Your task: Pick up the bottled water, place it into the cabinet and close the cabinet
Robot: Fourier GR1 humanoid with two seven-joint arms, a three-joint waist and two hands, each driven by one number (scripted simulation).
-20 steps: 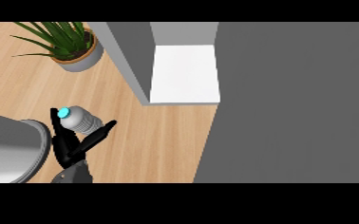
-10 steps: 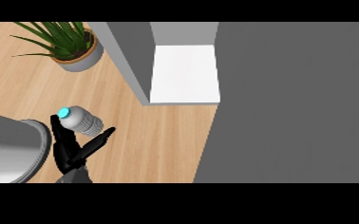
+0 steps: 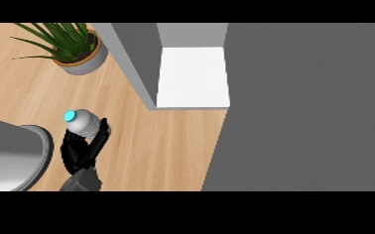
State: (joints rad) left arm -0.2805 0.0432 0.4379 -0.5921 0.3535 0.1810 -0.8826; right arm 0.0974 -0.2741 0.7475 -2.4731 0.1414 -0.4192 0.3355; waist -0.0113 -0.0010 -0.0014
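At the lower left of the head view, the left hand [image 3: 79, 151] comes up from the bottom edge on a grey forearm [image 3: 82, 181], of which only a short piece shows. Its black fingers [image 3: 68, 151] lie along one side of the bottle [image 3: 82, 123] and its thumb [image 3: 102, 131] along the other. They are closed in on the bottle's lower body, so the hand is clamped on the bottle. The bottle's pale shoulder and its turquoise cap [image 3: 70, 115] stick out beyond the fingertips, tilted toward the upper left. The rest of it is hidden behind the hand. From this steep angle I cannot tell whether the bottle's base touches the counter [image 3: 161, 144] or is held above it.

The bottle is over the wooden counter, well apart from the cabinet [image 3: 135, 59] to its upper right. The cabinet is open and a white shelf [image 3: 194, 77] shows inside it. A broad dark grey panel [image 3: 300, 104] fills the right side of the view and covers the shelf's right edge; I cannot tell whether it is the cabinet's door or its front.

A grey rounded shape [image 3: 18, 153] sits just left of the hand. It is cut off by the left and bottom edges, and I cannot make out what it is. A plant [image 3: 62, 37] in a grey pot [image 3: 92, 63] stands at the upper left, its leaves cut off by the top edge.
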